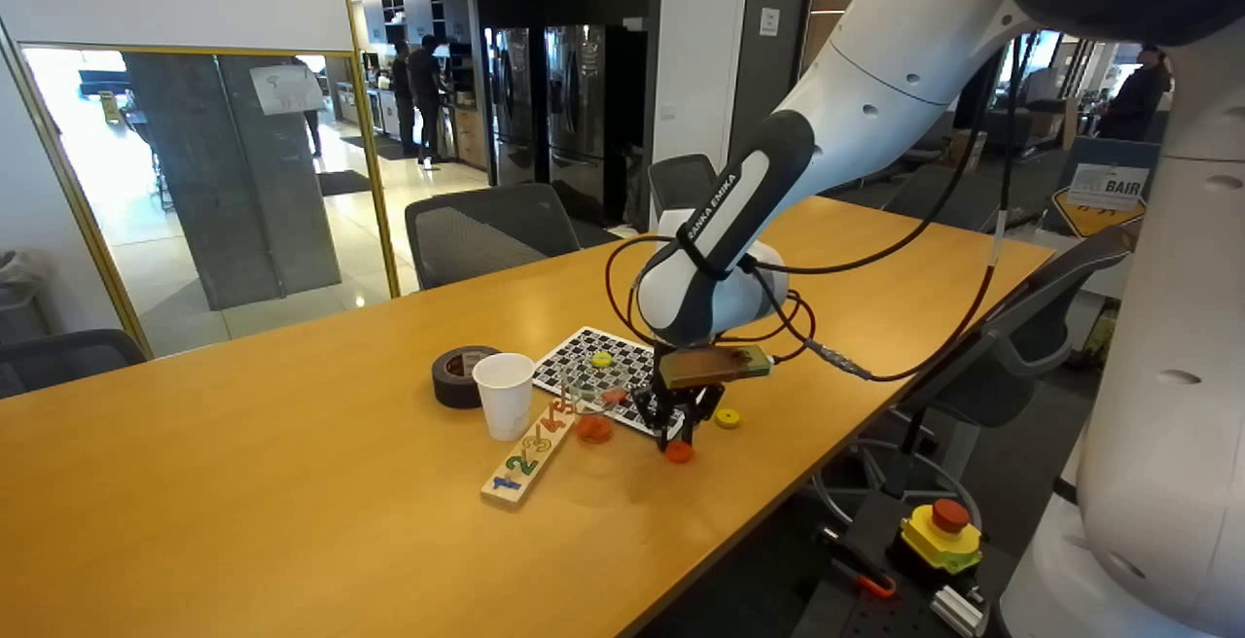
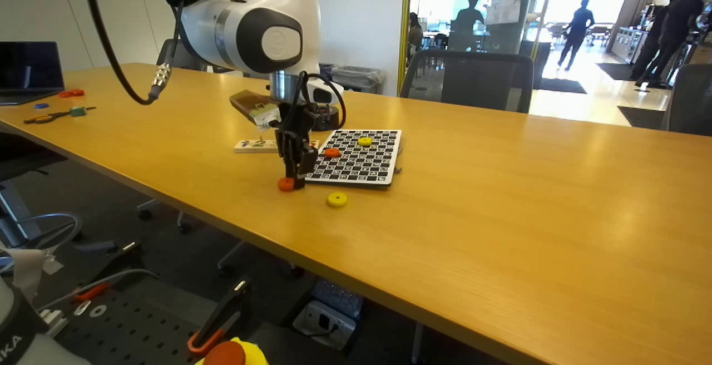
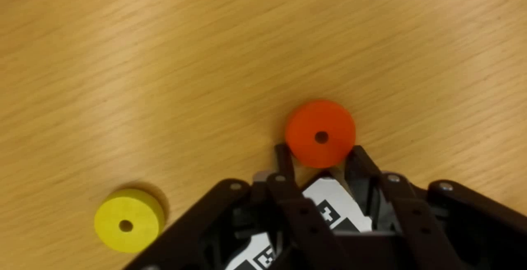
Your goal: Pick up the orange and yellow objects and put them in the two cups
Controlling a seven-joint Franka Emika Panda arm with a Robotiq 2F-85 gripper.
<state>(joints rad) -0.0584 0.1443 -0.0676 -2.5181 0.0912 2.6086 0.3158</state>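
My gripper (image 3: 319,148) is shut on an orange disc (image 3: 320,117), its fingertips touching the disc's two sides near the lower half; the disc is at table level. In an exterior view the same disc (image 2: 286,185) shows beside the fingers. A yellow disc (image 3: 129,220) lies on the table to the left in the wrist view. On the checkered board rest another orange disc (image 2: 332,153) and another yellow disc (image 2: 365,141). A white cup (image 1: 506,395) stands upright in an exterior view. Next to it is a faint, seemingly clear cup (image 1: 584,405), orange (image 1: 594,429) showing at its base.
The checkered board (image 2: 384,173) lies partly under the gripper. A numbered wooden strip (image 1: 530,453) lies in front of the white cup. A dark round roll (image 1: 453,383), like tape, sits behind it. The table edge (image 1: 739,521) runs near the gripper. A laptop (image 2: 30,70) is farther off.
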